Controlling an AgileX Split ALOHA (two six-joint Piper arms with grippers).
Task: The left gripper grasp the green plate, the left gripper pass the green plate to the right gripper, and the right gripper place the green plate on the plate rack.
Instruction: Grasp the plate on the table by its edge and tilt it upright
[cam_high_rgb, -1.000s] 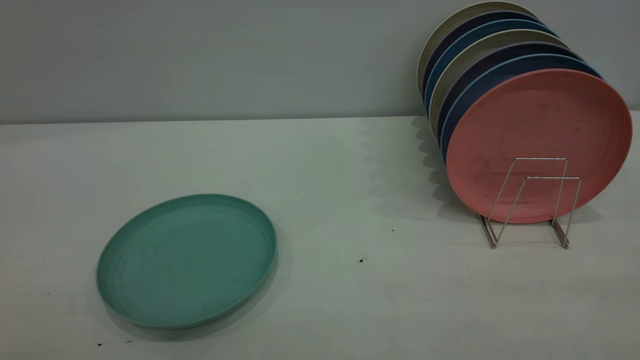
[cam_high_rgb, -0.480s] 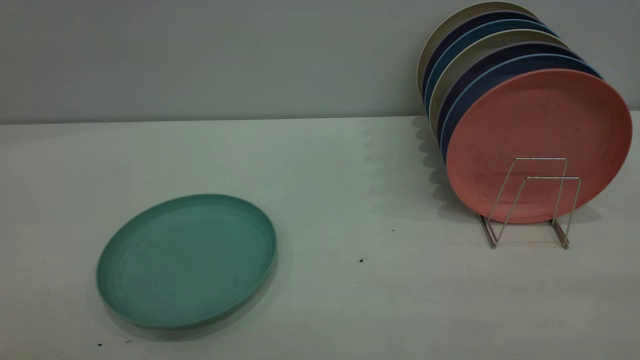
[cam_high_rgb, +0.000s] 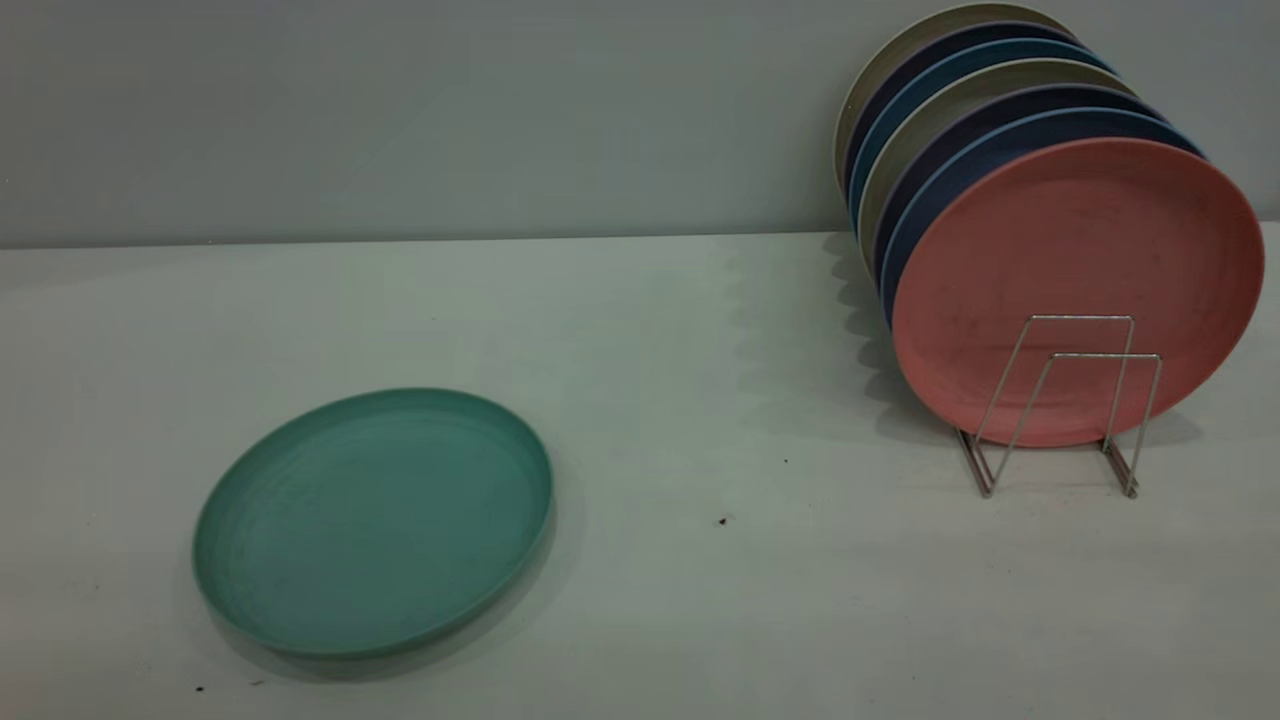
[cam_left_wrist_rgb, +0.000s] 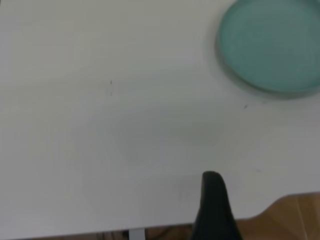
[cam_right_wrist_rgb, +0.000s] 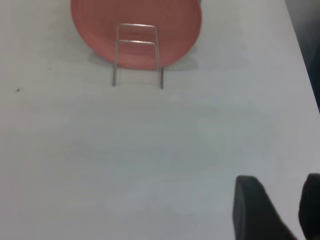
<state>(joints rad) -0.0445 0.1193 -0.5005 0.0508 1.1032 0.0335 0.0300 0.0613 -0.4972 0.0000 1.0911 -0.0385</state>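
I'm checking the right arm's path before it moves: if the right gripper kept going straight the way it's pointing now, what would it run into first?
Probably nothing at first. In the right wrist view the right gripper, part open, points over bare table toward the plate rack, whose front wire loops, ahead of the salmon-pink plate, lie somewhat off its line. Depth is unclear.

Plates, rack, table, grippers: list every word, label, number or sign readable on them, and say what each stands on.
None: no text shows in any view.
Green plate: plain.
Pink plate and the plates behind it: plain.
Rack: bare wire.
Table: only dark specks.
Left gripper and right gripper: plain black.
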